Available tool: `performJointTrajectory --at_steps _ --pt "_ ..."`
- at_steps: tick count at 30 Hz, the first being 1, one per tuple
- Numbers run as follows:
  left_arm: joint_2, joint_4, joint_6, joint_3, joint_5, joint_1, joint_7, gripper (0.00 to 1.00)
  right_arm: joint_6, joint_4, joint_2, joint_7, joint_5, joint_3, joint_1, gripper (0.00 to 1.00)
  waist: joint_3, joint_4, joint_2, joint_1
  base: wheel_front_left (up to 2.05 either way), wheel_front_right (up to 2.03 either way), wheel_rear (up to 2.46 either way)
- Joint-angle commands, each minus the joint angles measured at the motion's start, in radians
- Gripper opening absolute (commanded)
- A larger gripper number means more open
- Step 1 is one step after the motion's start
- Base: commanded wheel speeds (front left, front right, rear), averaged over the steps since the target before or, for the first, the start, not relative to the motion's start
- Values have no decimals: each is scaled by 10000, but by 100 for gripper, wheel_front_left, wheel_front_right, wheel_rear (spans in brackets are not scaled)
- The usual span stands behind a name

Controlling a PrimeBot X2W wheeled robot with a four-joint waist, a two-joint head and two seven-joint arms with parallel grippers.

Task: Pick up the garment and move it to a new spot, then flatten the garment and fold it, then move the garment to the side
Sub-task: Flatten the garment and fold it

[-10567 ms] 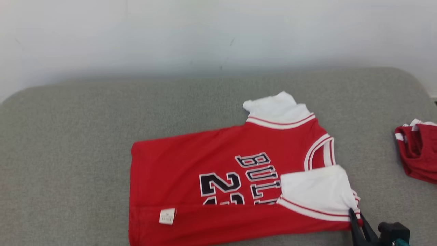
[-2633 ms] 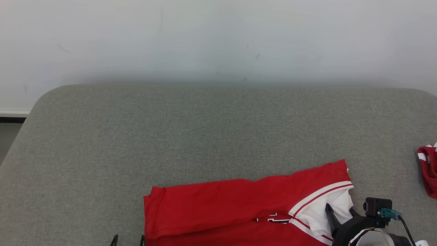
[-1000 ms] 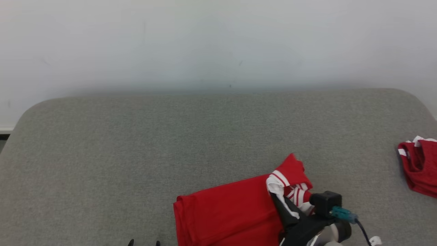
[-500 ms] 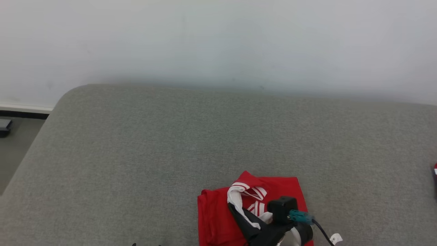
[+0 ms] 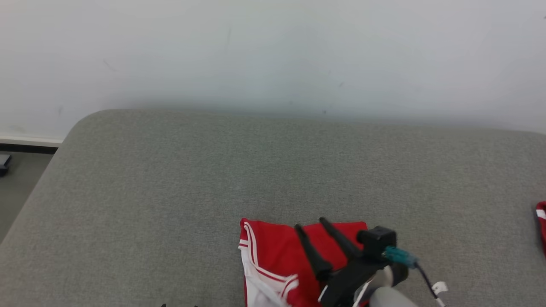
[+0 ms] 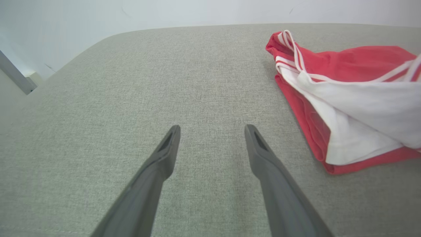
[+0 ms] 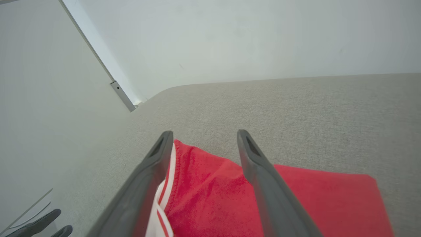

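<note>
right gripper (image 5: 309, 224) spread, gripping nothing, fingers over the folded red garment (image 5: 277, 251). garment lies on the grey cushion (image 5: 170, 179), near side, a bit right of centre in the head view. left gripper (image 6: 212, 127) also spread and empty, over bare cushion beside the garment, not touching it. second red cloth (image 5: 541, 221) at far right.

Illumination is bright, diffuse and even; a soft shadow band lies where the white wall (image 5: 273, 51) meets the grey fabric surface (image 5: 170, 179). Wrist views show wide-angle stretch at edges.
</note>
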Motion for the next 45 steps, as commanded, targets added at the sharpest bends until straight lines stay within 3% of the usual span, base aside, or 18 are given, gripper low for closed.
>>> performJointTrajectory --at_steps 1,10,21,31,45 --pt "-14 -48 59 20 -3 54 -29 100 -24 -78 -87 -80 -167 -284 47 100 -13 -145 0 0 0 0 0" --pt "-17 -202 148 108 -46 -75 -29 100 -24 -874 -252 -72 -1754 -2582 1137 100 28 -461 0 0 0 0 0" --pt "4 -501 254 520 -32 -68 -29 100 -24 -1828 28 -72 -3829 -5174 2489 100 7 -968 0 0 0 0 0" --pt "8 -807 323 853 71 42 -29 100 -24 -2337 312 -73 -4680 -6063 3051 100 -100 -1540 0 0 0 0 0" --pt "3 -980 230 1244 20 212 -29 100 -24 -2414 474 -74 -4956 -6169 3371 100 -236 -1964 0 0 0 0 0"
